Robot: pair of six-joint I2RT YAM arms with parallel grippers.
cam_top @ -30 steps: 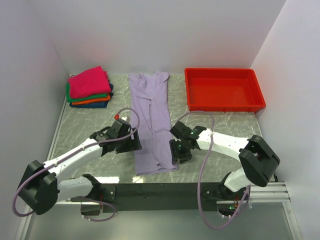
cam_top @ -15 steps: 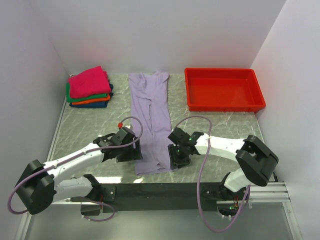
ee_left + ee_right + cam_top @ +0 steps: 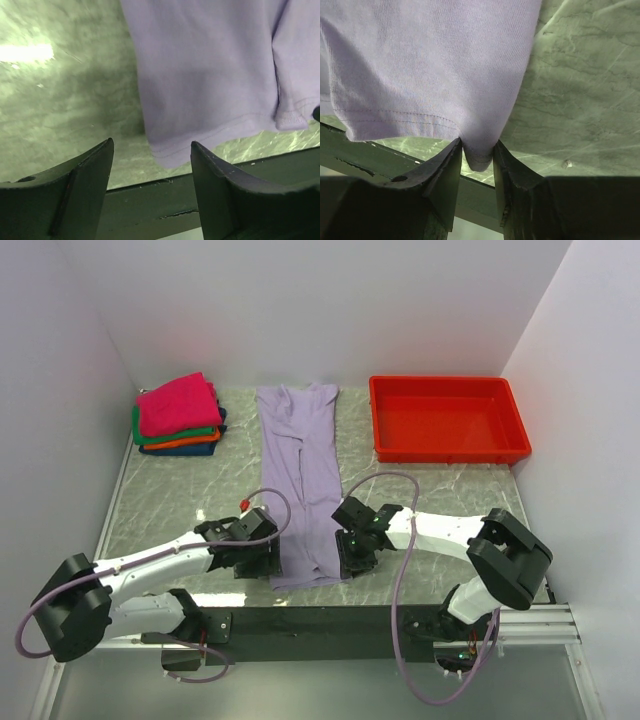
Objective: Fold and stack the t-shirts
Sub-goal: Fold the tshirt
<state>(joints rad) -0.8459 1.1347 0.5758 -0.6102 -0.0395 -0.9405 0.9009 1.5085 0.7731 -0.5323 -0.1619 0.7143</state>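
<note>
The pale lavender t-shirt (image 3: 303, 465) lies in a long narrow strip down the middle of the table, its hem at the near edge. My left gripper (image 3: 262, 562) is open at the hem's near left corner (image 3: 170, 150), which lies between its fingertips. My right gripper (image 3: 352, 558) is still partly open around the hem's near right corner (image 3: 479, 150), the cloth bunched between the fingers. The folded shirts are stacked at the far left: magenta-pink (image 3: 178, 403) on top, then green, orange and dark blue.
A red plastic tray (image 3: 447, 420) stands at the far right. The dark front rail (image 3: 320, 620) runs along the near table edge just below both grippers. White walls close in on the left, right and back.
Both grippers have moved toward the near edge along the lavender shirt's sides, down to its hem corners. The shirt has stayed in place.
</note>
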